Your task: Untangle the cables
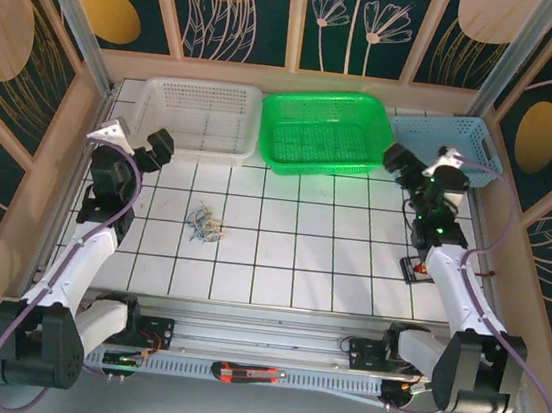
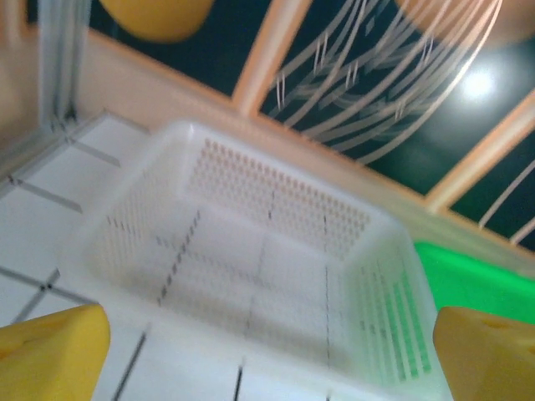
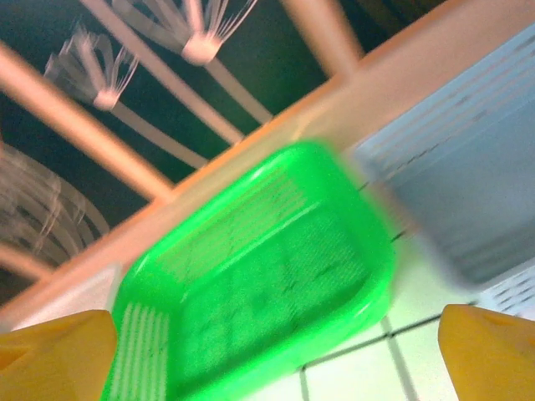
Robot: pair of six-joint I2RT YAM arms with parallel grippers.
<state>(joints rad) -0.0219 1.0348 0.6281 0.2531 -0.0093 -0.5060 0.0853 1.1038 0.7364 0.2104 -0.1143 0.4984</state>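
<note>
Cables [image 1: 205, 224]: small tangled clump lying on the tiled table [image 1: 290, 259], left of centre. Left gripper [image 1: 157, 147] raised near white basket [image 1: 201, 122], jaws spread wide. Right gripper [image 1: 399, 159] beside green basket [image 1: 325, 132], jaws likewise released

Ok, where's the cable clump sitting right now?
In the top view the cables lie in a small clump on the tiled table, left of centre, a little in front of the white basket.
</note>
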